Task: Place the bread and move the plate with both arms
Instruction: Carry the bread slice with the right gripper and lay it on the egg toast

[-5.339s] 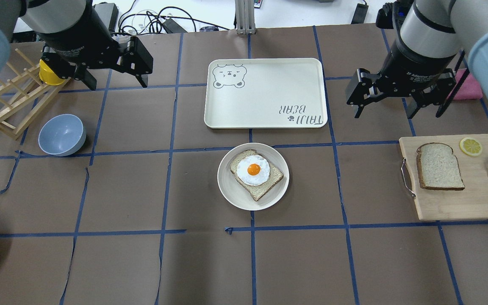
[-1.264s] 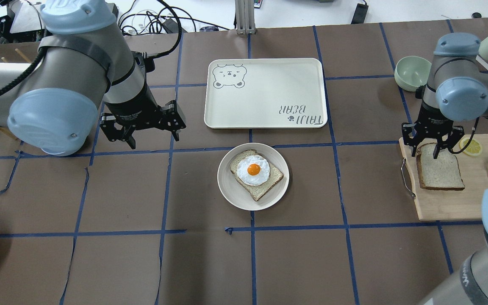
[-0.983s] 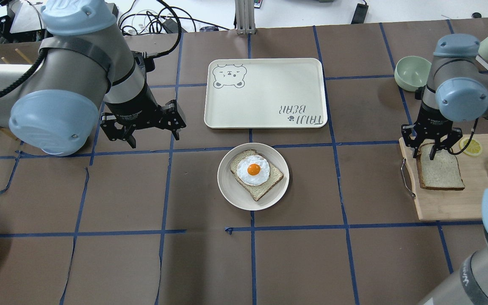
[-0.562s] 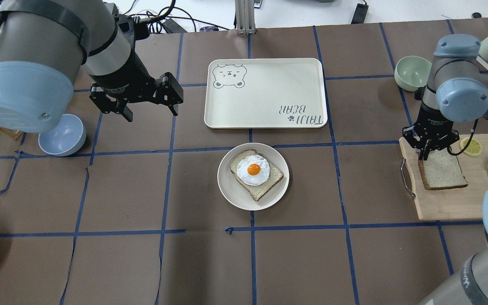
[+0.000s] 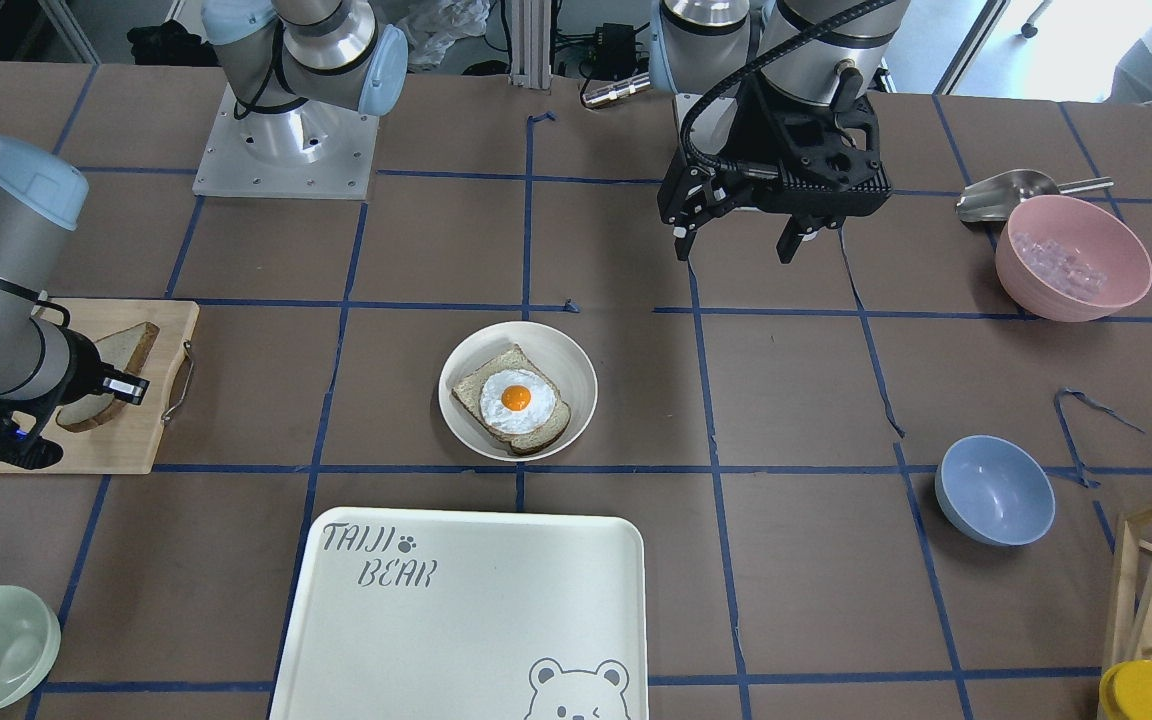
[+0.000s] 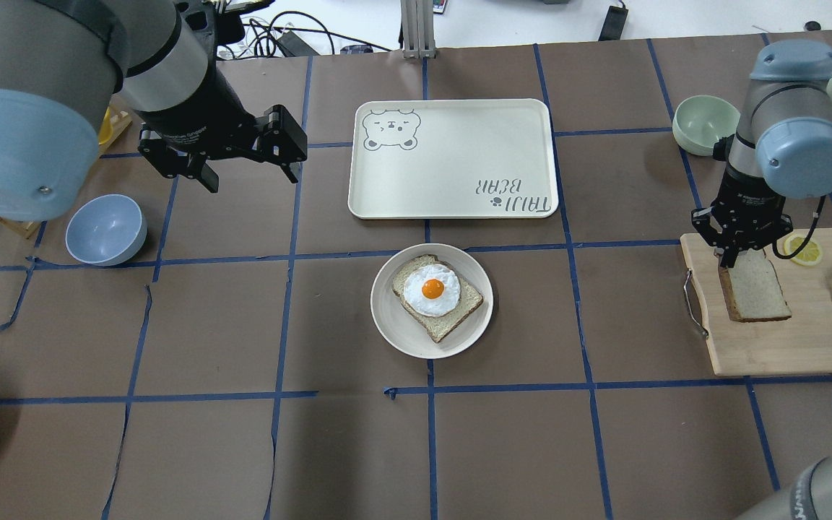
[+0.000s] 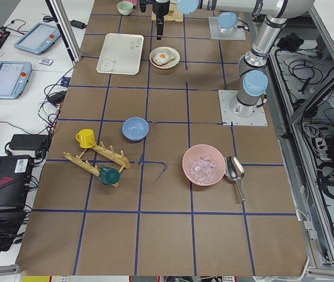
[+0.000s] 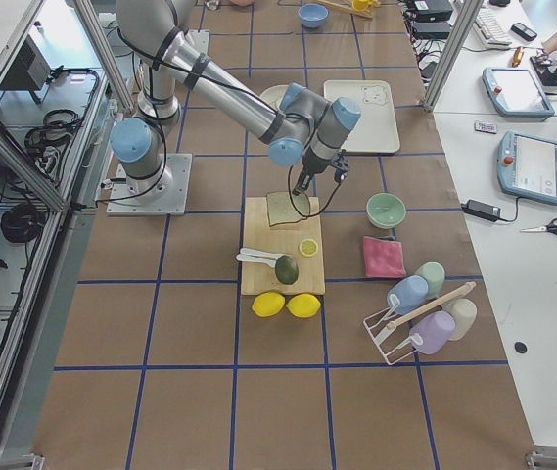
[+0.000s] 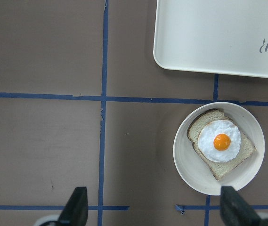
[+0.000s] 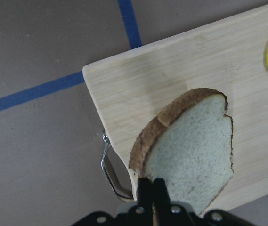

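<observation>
Gripping the bread slice (image 6: 755,292) by its crust, the right gripper (image 6: 731,260) holds it tilted over the cutting board (image 6: 770,354) at the right edge of the table (image 6: 517,448). The left gripper (image 6: 250,179) has its fingers spread wide. The plate (image 6: 396,334) sits at the centre.

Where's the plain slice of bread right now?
Overhead view, far right: the bread is tilted over the wooden board, pinched by the right end effector, near a lemon slice.

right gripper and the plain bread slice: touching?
Touching. The right wrist view shows the right gripper shut on the near edge of the bread, with the slice tilted up from the cutting board.
</observation>
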### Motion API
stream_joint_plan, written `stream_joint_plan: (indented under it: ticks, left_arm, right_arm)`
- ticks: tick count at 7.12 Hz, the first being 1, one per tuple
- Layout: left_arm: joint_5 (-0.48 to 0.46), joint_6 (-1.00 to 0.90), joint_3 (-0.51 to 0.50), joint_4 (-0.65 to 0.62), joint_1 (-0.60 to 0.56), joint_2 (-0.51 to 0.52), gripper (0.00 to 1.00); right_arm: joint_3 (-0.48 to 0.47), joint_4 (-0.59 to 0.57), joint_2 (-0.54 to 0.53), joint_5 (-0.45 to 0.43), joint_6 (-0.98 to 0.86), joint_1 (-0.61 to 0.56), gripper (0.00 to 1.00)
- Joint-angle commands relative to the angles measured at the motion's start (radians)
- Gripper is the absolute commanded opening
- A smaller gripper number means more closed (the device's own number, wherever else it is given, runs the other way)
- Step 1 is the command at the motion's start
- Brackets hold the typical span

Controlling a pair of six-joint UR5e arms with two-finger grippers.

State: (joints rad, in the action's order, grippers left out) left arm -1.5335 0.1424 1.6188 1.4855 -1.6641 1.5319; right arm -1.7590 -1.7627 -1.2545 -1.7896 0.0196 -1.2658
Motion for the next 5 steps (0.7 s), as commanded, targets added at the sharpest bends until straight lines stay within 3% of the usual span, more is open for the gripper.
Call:
stream_joint_plan:
  ticks: [1, 3, 5]
  left_arm:
    - [-0.042, -0.007, 0.001, 0.08, 0.003, -0.013, 1.0]
    - [-0.049, -0.01, -0.005, 0.072, 0.006, -0.016, 1.0]
    - [-0.05, -0.004, 0.001, 0.053, 0.007, -0.021, 1.0]
  right_arm:
    - [0.115, 0.205, -0.052, 0.016, 0.014, -0.065, 0.0]
    - [0.208, 0.278, -0.052, 0.044, 0.27, -0.282, 0.0]
    - [0.248, 0.267, -0.034, 0.212, 0.545, -0.458, 0.0]
